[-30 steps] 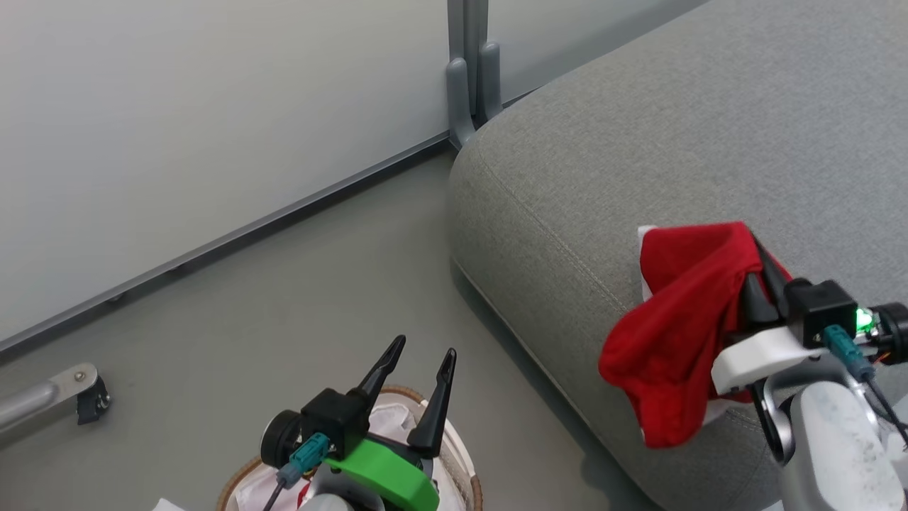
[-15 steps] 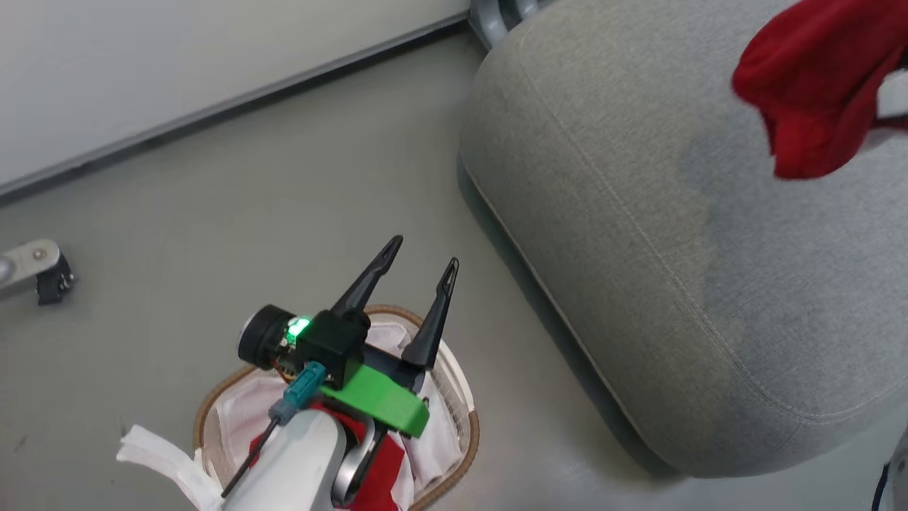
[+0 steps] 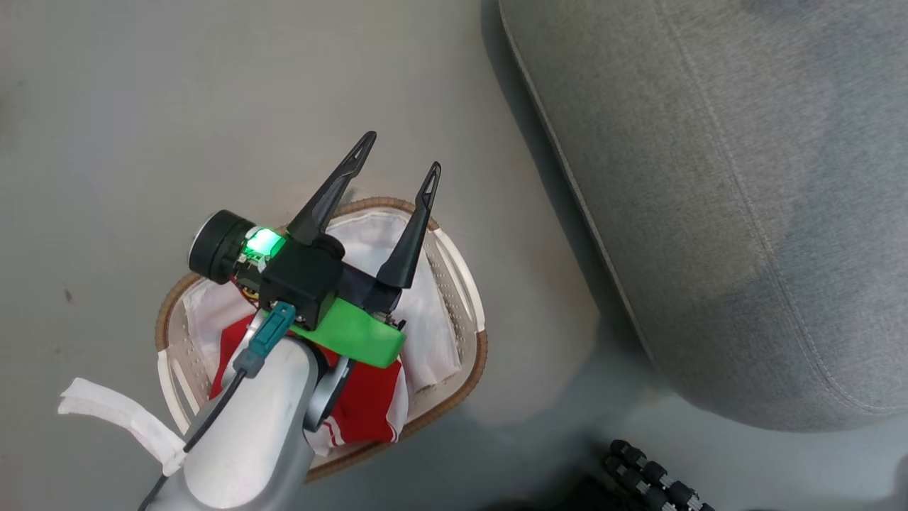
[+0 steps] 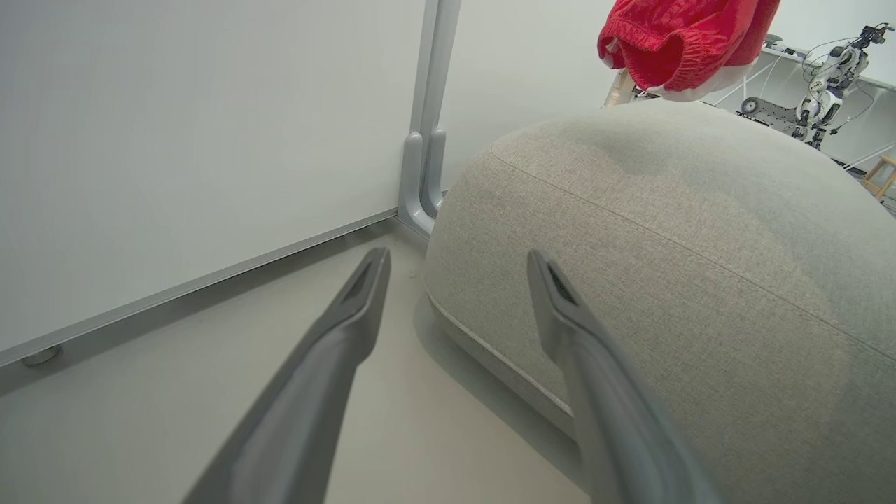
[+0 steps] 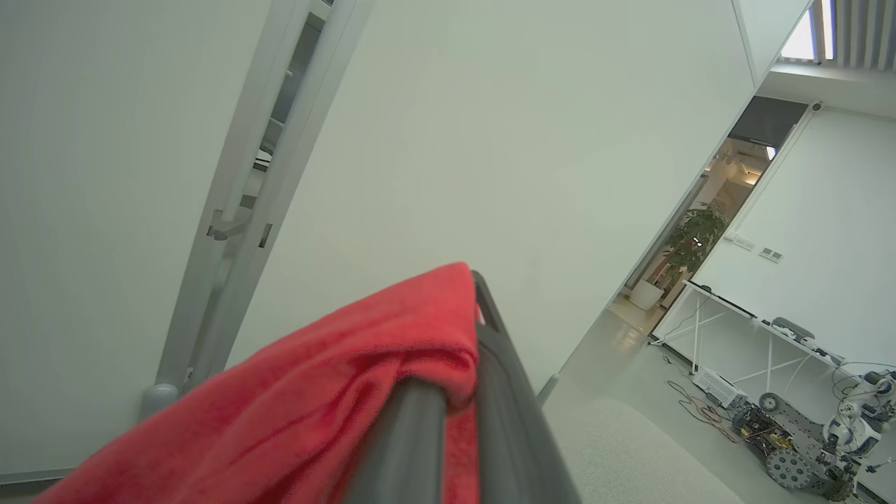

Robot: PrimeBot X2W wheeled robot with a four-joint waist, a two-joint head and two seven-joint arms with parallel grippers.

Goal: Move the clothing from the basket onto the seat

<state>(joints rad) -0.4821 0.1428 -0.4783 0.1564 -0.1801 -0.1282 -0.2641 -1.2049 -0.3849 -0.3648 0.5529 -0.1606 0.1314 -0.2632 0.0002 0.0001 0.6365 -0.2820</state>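
Above the seat (image 4: 665, 231), the shorts (image 4: 682, 38) are hanging pinched in my closed right end effector (image 5: 467, 350), not yet released. My head camera is tipping down onto the basket (image 3: 483, 348), where the jersey (image 3: 372, 397) is waiting under my left end effector (image 3: 401, 150) — fingers spread wide, holding nothing.

The shorts (image 4: 682, 42) (in the right jaws) have moved up over the seat (image 4: 665, 231).

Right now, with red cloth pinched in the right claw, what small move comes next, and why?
Probably lower the right claw toward the seat and open it: it is shut on the red shorts, which hang over the seat. The left claw hovers open over the basket.
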